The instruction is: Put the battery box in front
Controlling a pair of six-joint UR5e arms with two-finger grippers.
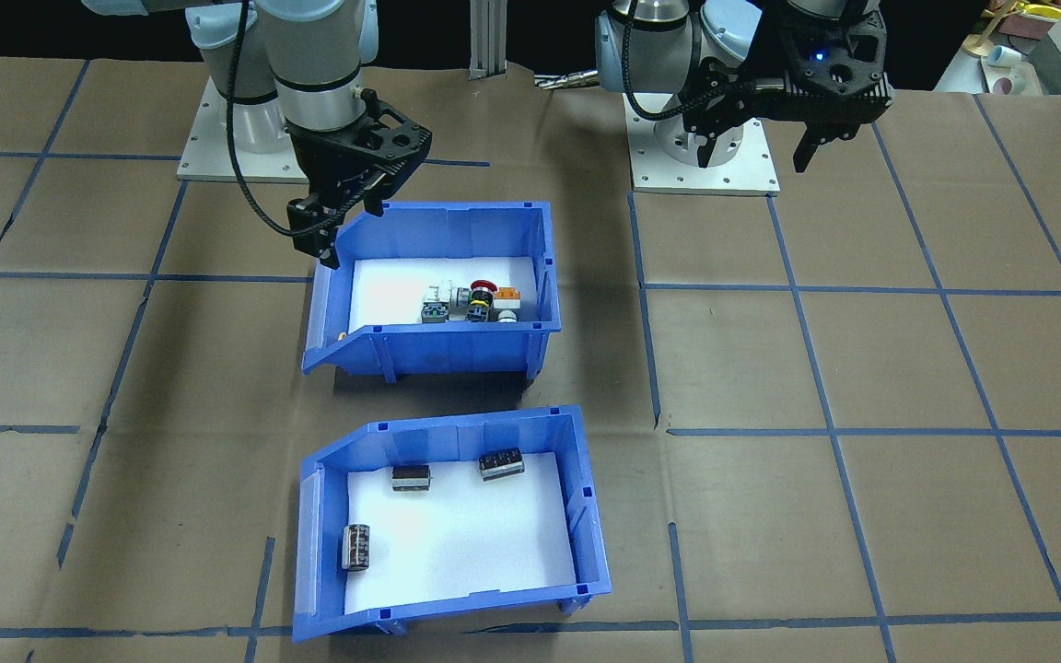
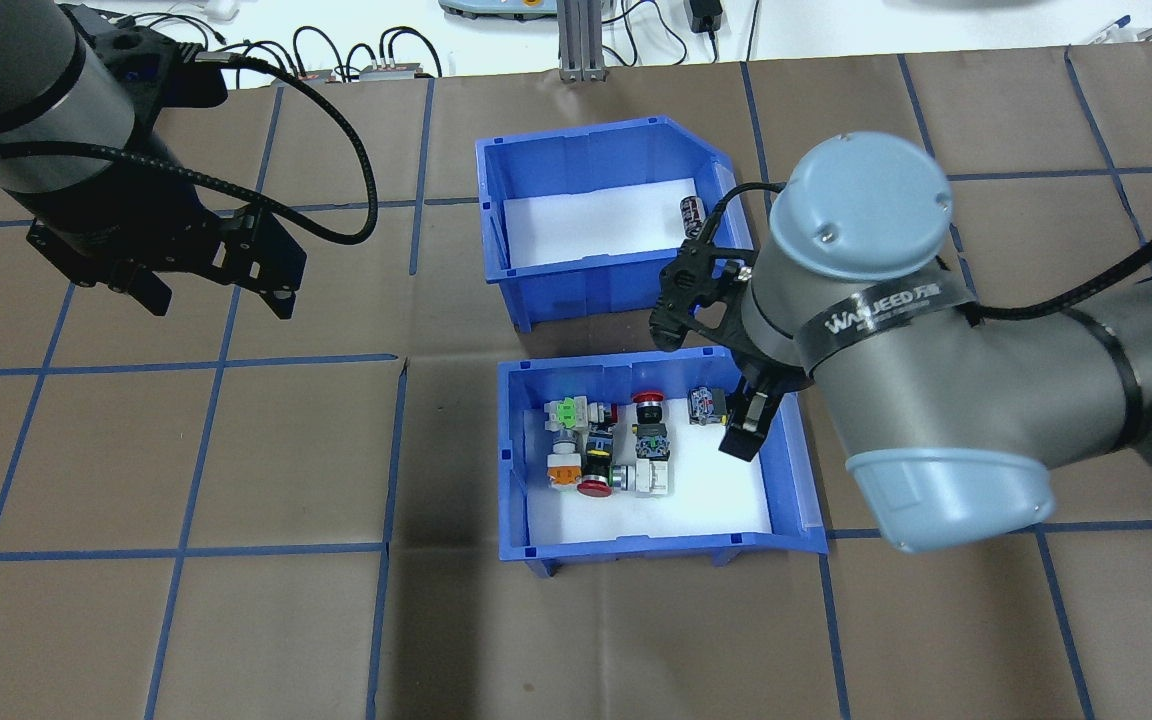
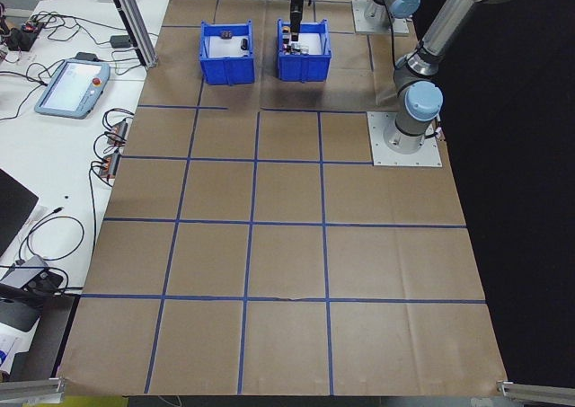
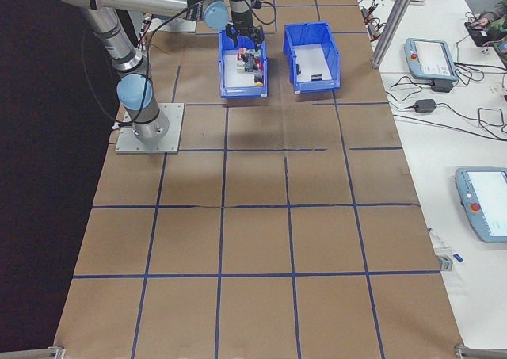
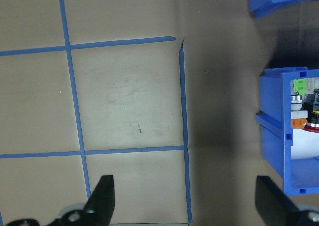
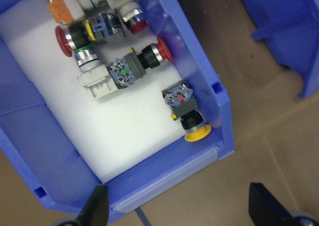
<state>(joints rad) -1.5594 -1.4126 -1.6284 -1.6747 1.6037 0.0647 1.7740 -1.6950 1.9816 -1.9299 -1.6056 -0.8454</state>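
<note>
Battery box [image 1: 453, 516] sat on the table beyond the switch bin [image 1: 433, 288] from the right gripper [image 1: 346, 226], whose fingers hung spread over that bin's open end, while the left gripper [image 1: 756, 143] hovered apart, also spread.

You have a second blue bin [image 1: 434, 295] on the brown paper table cover [image 1: 862, 516], which is ruled into squares by blue tape lines [image 1: 825, 405]. Push-button switches [image 2: 604, 455] lie clustered on the bin's white liner, red, green, orange and yellow caps among them. Off the cover's far edge, well away from the bin, teach pendants [image 4: 430, 56] and cables [image 2: 336, 50] sit on a white bench.
</note>
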